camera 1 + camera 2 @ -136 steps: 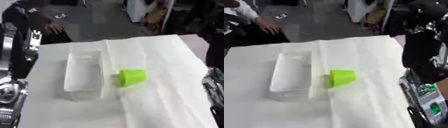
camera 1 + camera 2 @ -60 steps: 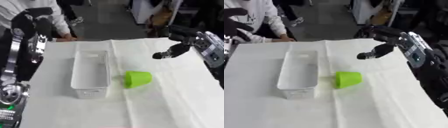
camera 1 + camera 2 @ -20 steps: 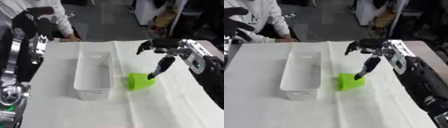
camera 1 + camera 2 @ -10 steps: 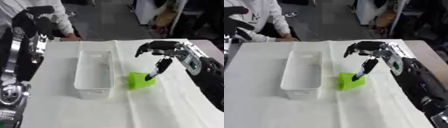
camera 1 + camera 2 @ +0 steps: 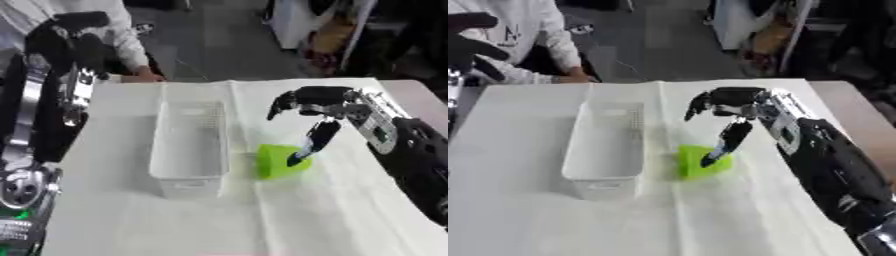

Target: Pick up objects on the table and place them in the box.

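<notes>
Beside the box (image 5: 190, 145), right hand (image 5: 317, 107) hovers above green cup (image 5: 280, 161).

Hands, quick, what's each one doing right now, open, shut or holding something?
Right hand: open, one of its fingers reaching down toward the green cup, others spread above.
Left hand: raised at the upper left, cannot be told.

A lab or workshop: a white cloth (image 5: 289, 215) covers the surface, a dark bare floor (image 5: 214, 45) lies beyond, with equipment (image 5: 315, 30) at the far right.
</notes>
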Robot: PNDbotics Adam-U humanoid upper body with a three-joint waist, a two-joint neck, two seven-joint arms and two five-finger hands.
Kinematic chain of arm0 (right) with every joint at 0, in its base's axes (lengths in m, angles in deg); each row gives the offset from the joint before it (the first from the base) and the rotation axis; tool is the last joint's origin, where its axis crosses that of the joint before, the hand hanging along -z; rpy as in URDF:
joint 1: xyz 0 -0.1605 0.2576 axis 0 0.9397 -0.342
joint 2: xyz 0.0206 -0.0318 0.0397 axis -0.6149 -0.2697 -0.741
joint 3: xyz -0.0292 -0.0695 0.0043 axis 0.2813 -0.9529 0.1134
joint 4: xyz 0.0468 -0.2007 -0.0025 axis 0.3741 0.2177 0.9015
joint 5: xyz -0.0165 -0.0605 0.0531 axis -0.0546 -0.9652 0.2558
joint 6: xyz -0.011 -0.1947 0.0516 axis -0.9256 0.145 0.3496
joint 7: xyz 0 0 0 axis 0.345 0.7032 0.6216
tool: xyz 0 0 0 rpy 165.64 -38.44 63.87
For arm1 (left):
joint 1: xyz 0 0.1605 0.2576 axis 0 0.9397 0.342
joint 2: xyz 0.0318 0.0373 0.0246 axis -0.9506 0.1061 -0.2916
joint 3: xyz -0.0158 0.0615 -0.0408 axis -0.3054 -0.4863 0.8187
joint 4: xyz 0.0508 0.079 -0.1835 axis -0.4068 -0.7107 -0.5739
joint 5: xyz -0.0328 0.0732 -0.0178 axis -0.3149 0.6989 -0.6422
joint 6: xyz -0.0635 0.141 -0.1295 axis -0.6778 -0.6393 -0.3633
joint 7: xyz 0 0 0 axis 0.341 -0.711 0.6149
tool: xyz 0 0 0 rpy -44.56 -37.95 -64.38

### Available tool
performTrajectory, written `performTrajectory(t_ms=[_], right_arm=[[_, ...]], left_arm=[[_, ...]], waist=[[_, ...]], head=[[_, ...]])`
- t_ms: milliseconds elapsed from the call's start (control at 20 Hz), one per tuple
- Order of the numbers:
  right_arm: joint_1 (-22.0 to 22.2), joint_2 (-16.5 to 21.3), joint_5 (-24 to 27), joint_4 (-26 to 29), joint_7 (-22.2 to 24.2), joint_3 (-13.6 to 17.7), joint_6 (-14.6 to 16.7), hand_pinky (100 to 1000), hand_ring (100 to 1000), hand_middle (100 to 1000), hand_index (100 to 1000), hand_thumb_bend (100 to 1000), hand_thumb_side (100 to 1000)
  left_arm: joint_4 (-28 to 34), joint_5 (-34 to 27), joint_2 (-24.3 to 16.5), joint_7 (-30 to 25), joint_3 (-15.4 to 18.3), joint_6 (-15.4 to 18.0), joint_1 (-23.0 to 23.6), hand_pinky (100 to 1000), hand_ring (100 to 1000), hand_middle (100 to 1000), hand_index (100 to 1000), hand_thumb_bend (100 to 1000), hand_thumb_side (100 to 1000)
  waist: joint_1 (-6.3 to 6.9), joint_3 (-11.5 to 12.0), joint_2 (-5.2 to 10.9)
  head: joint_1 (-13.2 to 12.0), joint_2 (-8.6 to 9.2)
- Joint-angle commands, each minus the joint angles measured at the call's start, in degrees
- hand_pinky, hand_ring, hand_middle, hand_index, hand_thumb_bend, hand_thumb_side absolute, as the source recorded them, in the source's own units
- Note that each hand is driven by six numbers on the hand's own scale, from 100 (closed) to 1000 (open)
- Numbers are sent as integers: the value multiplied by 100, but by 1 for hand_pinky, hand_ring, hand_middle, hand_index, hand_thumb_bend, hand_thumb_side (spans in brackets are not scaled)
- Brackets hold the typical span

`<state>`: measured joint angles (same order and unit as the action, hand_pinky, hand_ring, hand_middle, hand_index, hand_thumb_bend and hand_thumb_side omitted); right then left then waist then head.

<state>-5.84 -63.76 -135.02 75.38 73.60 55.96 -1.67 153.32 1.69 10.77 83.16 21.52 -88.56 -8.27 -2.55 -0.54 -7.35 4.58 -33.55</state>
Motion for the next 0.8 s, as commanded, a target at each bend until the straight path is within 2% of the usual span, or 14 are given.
performTrajectory(t_ms=[50, 800], right_arm=[[-69, 49, -48, 5, 406, 17, 441, 810, 812, 791, 847, 782, 517], [186, 40, -324, -285, 343, 72, 468, 806, 807, 785, 837, 781, 471]], left_arm=[[97, -34, -6, -26, 5, 15, -103, 453, 565, 758, 835, 268, 965], [97, -43, 34, -36, 0, 26, -139, 456, 565, 758, 836, 268, 965]], waist=[[11, 10, 82], [18, 61, 51]], head=[[5, 21], [8, 37]])
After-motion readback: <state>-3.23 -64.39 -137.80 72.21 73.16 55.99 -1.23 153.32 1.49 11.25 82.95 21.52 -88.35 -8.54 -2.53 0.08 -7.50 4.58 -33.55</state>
